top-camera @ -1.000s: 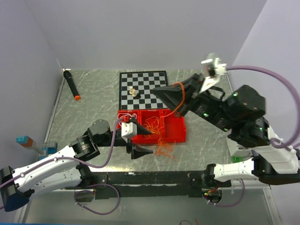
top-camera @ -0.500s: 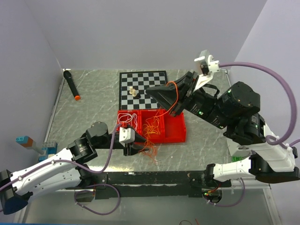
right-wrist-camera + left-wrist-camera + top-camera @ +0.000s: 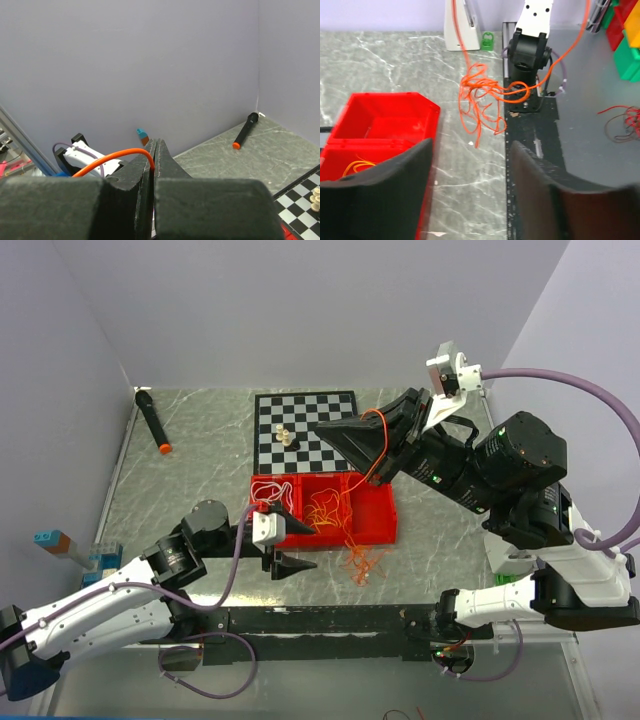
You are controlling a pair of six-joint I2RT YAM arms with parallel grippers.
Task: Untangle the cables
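My right gripper is raised above the chessboard and shut on a red-orange cable. The cable hangs down to a loose tangle on the table just in front of the red bin. The right wrist view shows the cable pinched between the closed fingers of the gripper. The bin holds a white cable on its left and yellow-orange cables in the middle. My left gripper is open and empty, left of the tangle. The left wrist view shows the gripper a short way from the tangle.
A chessboard with small pale pieces lies behind the bin. A black marker with an orange tip lies at the far left. Toy blocks sit past the table's left edge. The right arm's base stands in front and to the right of the tangle.
My left gripper barely moved and now stands open. The tangle has shifted right. My right gripper still holds the cable and rose slightly.
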